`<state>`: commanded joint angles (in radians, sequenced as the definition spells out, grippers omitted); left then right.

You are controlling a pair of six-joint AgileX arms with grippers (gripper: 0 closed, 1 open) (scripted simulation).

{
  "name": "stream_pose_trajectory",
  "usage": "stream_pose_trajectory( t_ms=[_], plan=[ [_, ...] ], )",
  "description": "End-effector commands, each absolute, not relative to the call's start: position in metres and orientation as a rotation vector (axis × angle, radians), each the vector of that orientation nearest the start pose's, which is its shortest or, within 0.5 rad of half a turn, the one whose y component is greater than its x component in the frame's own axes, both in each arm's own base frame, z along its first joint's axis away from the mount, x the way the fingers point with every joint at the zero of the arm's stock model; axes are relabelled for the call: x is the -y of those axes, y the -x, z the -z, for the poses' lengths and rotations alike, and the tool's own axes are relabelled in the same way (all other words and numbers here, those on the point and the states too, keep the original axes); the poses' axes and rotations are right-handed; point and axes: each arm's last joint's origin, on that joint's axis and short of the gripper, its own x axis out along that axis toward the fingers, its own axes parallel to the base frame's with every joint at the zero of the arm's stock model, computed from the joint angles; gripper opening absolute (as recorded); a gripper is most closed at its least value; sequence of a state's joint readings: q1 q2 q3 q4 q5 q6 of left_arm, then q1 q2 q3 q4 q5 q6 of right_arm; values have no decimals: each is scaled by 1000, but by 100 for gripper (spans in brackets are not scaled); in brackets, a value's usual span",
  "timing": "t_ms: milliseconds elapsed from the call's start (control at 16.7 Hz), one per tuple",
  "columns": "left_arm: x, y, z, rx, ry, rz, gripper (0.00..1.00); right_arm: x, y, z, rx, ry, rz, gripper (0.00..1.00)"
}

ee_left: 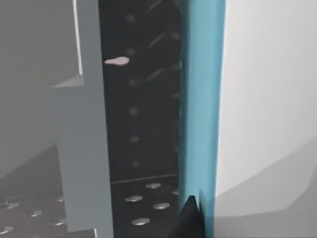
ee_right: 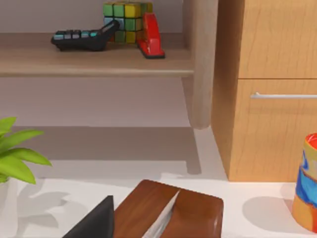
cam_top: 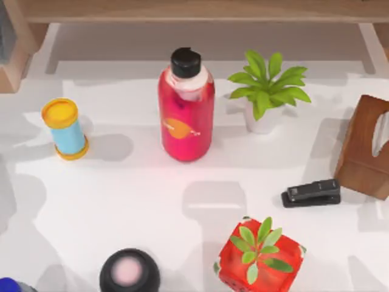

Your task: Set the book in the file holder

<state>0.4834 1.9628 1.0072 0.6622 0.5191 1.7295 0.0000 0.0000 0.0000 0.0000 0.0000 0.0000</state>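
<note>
Seating the book looks to be the step in hand, judging from the left wrist view.

- Grey perforated metal file holder (ee_left: 81,148): an upright wall and a dotted floor, with a dark interior, close to the camera.
- Flat book (ee_left: 200,99): probably the upright blue strip, seen edge-on. It stands at the holder's open side with its foot at the dotted floor. Its cover is hidden, so this is not certain.
- Left gripper (ee_left: 190,218): its dark tip touches the foot of the strip. I cannot tell how wide it stands.
- Next move, as a judgement: check that the book rests on the floor, release it, then withdraw without tipping it.
- Right gripper (ee_right: 94,220): idle over the brown wooden tissue box (ee_right: 173,213). I cannot tell its opening.
</note>
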Motion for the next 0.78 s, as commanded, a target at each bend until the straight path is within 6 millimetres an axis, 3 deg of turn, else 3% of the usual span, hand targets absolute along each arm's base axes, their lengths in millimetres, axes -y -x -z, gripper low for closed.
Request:
stream_pose_trajectory(
  t_ms=[360, 780],
  plan=[
    [-178, -377, -146, -172, -1564, 231, 0, 1, -106, -160, 0, 0, 0, 100],
    [-178, -377, -146, -172, -1564, 231, 53, 1, -106, -160, 0, 0, 0, 100]
  ],
)
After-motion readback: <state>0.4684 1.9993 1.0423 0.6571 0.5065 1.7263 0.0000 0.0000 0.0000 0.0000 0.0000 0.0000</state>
